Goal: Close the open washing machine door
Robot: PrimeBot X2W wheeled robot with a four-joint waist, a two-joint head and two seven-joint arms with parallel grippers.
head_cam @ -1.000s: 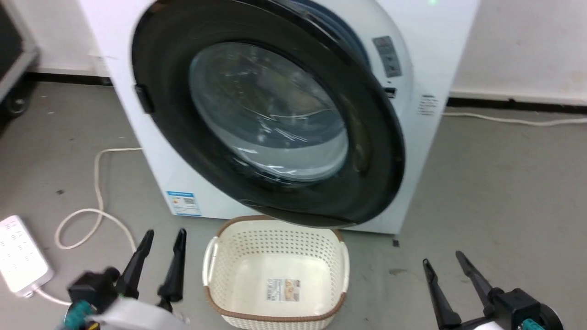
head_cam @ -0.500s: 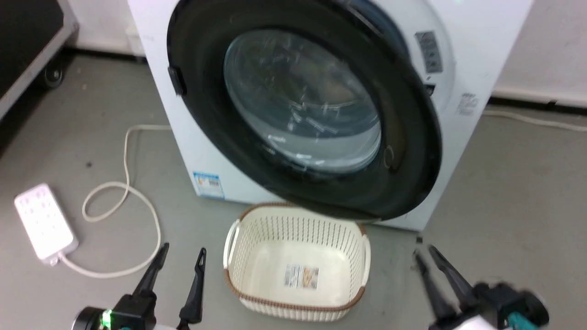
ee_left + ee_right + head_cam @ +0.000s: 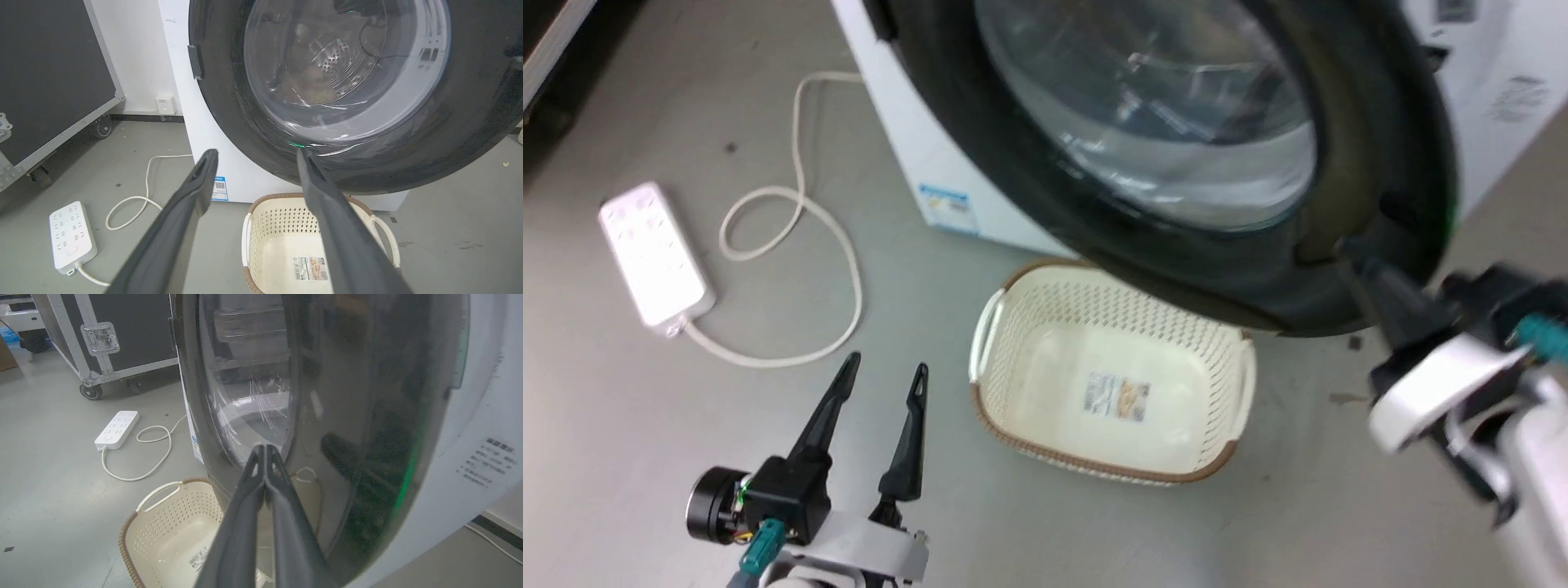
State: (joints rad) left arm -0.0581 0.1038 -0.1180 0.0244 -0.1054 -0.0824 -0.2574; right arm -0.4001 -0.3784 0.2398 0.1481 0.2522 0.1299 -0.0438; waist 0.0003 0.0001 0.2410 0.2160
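There is one washing machine (image 3: 923, 139) with one round black door (image 3: 1021, 155) and one blue sticker (image 3: 947, 208) on its front. Near it are one cream basket (image 3: 1127, 314) holding one paper label (image 3: 1116, 396), one white power strip (image 3: 652, 253) with one looping cord (image 3: 849, 269), and one black wheeled case (image 3: 53, 73). Two grippers show, the left gripper (image 3: 886, 363) and the right gripper (image 3: 264, 449), each with two dark fingers (image 3: 335, 228).

Light was even, soft and fairly bright, with only faint shadows on the floor (image 3: 645, 425). Head view was motion-blurred, worst at the right claw (image 3: 1347, 249). The glossy washing machine door (image 3: 347, 416) carried white glare streaks and a green glint. Wrist views were sharp, bowed at the edges.
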